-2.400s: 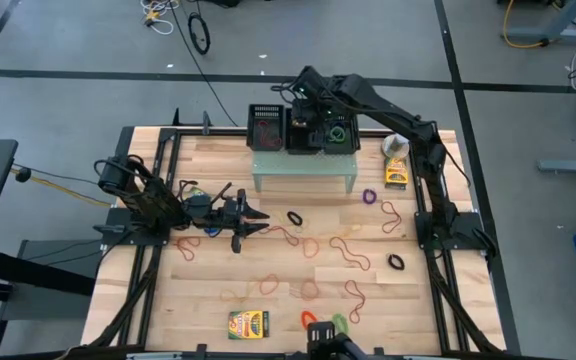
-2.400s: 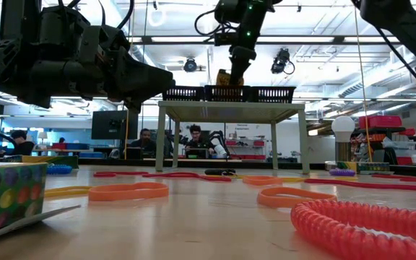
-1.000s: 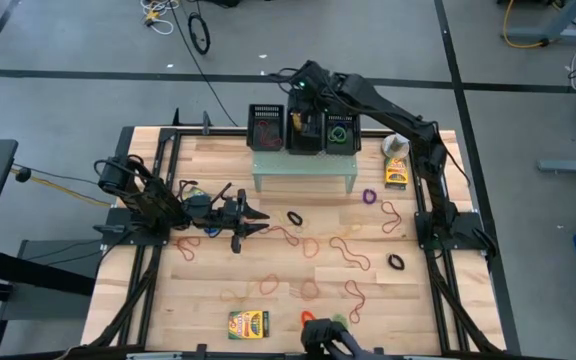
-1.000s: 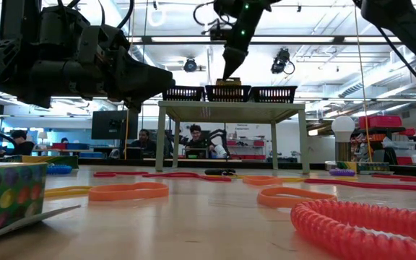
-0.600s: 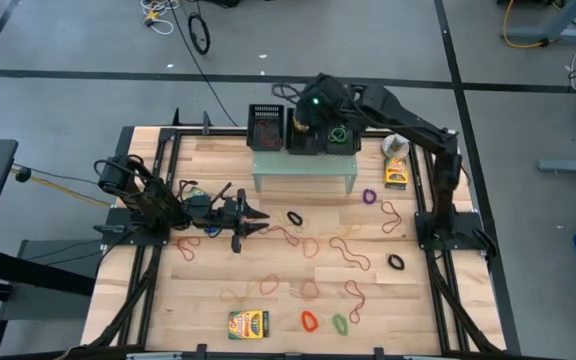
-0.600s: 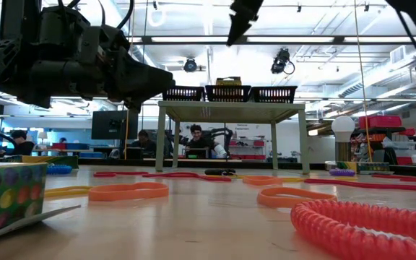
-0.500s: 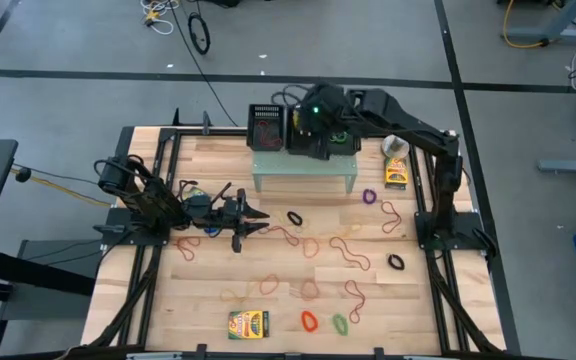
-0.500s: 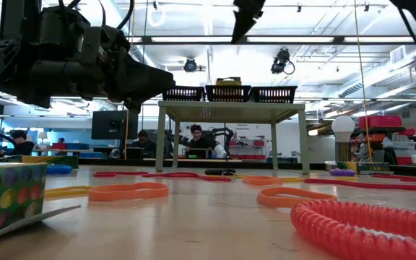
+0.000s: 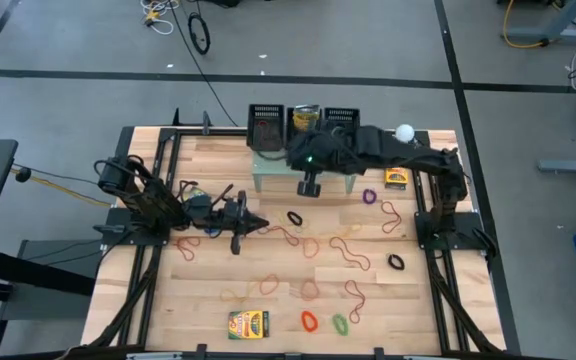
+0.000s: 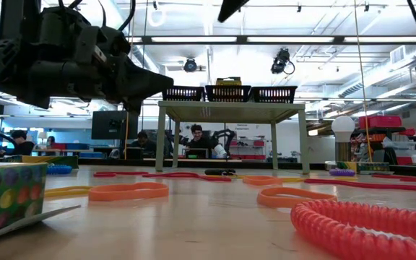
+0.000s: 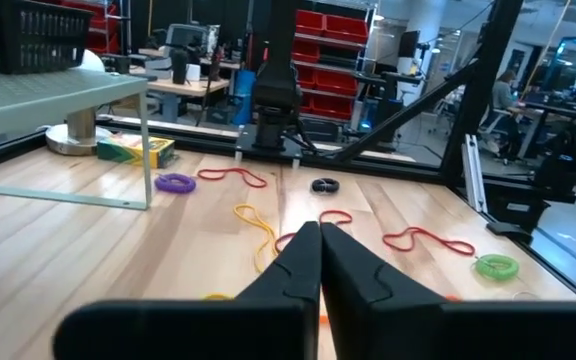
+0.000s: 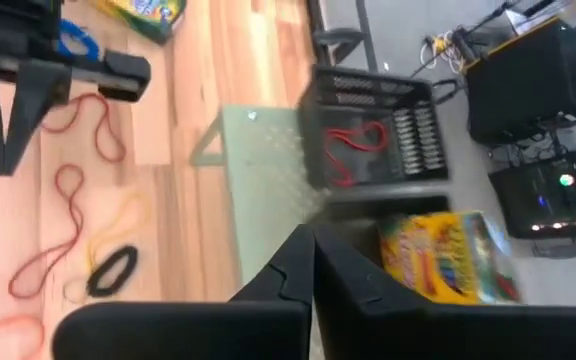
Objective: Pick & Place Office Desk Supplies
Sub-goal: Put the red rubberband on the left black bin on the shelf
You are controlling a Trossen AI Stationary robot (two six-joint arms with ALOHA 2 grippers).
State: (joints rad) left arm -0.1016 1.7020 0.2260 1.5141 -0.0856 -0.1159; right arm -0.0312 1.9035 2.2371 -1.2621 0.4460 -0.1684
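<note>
This is a robotics lab: beyond the wooden table (image 9: pixel 268 270), people sit at workbenches (image 10: pixel 193 148) under strip lights, beside red storage bins (image 11: pixel 333 40) and cabled computer gear (image 12: pixel 538 190).

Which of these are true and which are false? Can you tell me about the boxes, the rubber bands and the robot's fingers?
1. A yellow box sits in the middle basket on the pale green stand. True.
2. The right gripper is holding a box. False: its fingers are shut on nothing.
3. The left gripper has its fingers wide open. False: they are shut together.
4. A purple rubber band lies on the table near another box. True.
5. The left basket has a red rubber band in it. True.
</note>
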